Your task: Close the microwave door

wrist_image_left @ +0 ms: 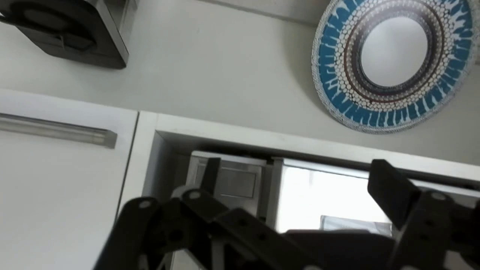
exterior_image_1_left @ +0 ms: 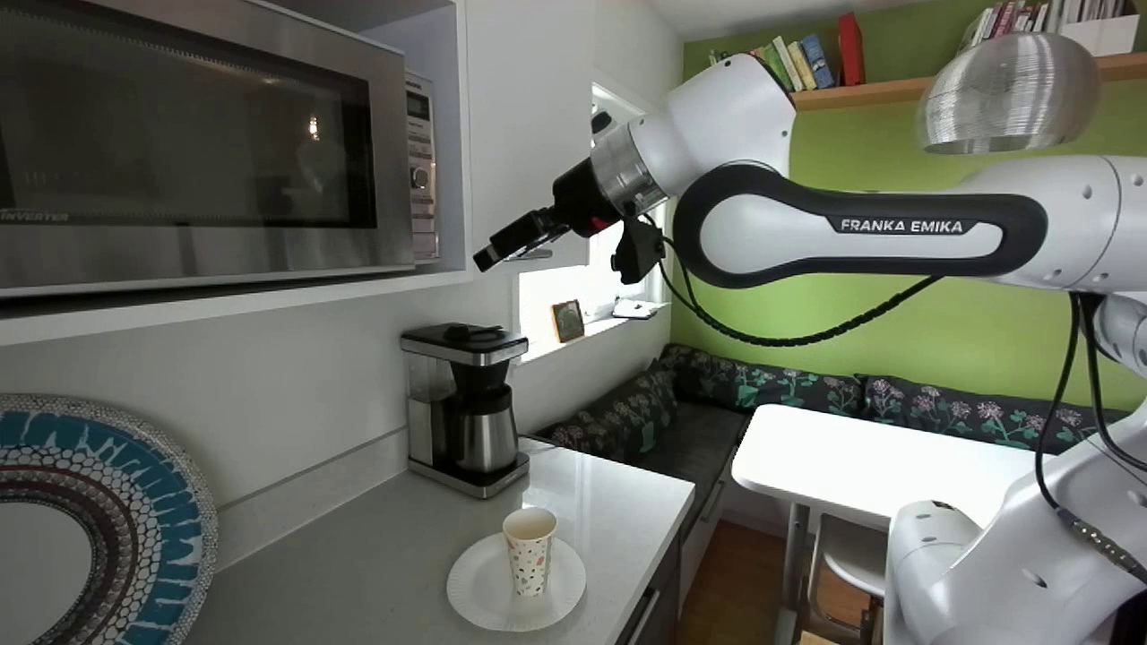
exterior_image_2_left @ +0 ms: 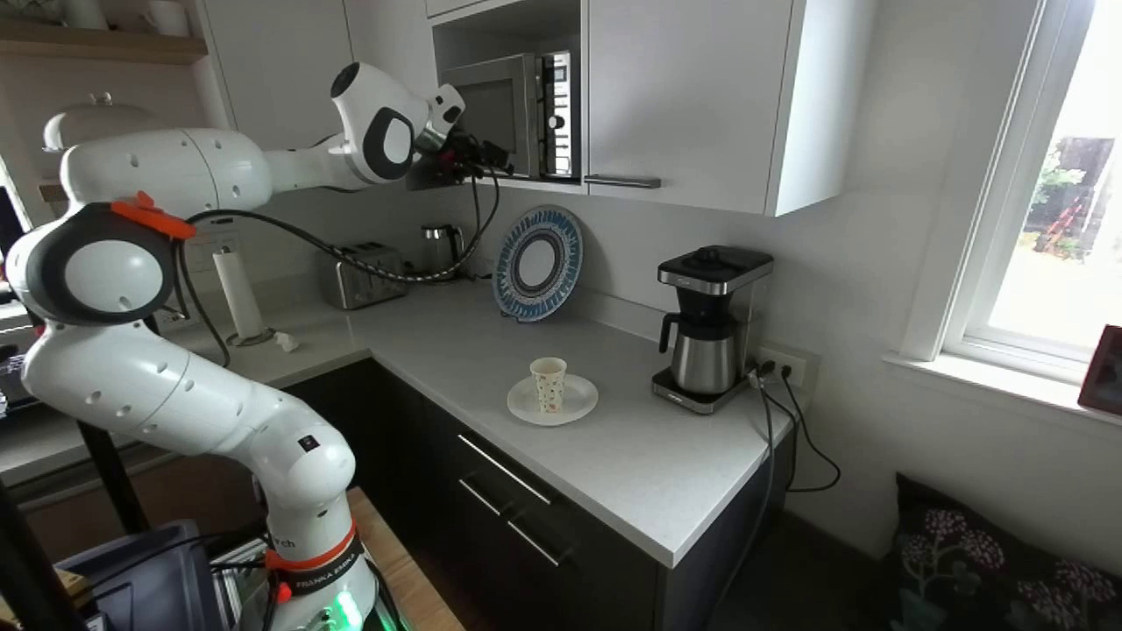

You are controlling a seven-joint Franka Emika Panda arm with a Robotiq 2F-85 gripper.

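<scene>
The microwave door (exterior_image_1_left: pixel 179 134) is silver-framed with dark glass at the upper left in an exterior view. It also shows in an exterior view (exterior_image_2_left: pixel 495 109), partly behind my wrist. In the upside-down wrist view, the door (wrist_image_left: pixel 318 187) looks bright white with reflected light. Its edge stands out from the button panel (wrist_image_left: pixel 234 180), with a dark gap between, so it looks slightly ajar. My gripper (wrist_image_left: pixel 300 183) is open and empty, its fingers wide apart across panel and door. The gripper (exterior_image_1_left: pixel 484 258) is in front of the cabinet, right of the door, apparently not touching it.
A white cabinet door with a handle (exterior_image_2_left: pixel 622 181) adjoins the microwave's niche. Below are a coffee maker (exterior_image_1_left: pixel 466 412), a patterned round plate (exterior_image_2_left: pixel 537 263), and a paper cup (exterior_image_2_left: pixel 550 386) on a white plate (exterior_image_2_left: pixel 578 403). A cable (exterior_image_2_left: pixel 351 260) hangs from the arm.
</scene>
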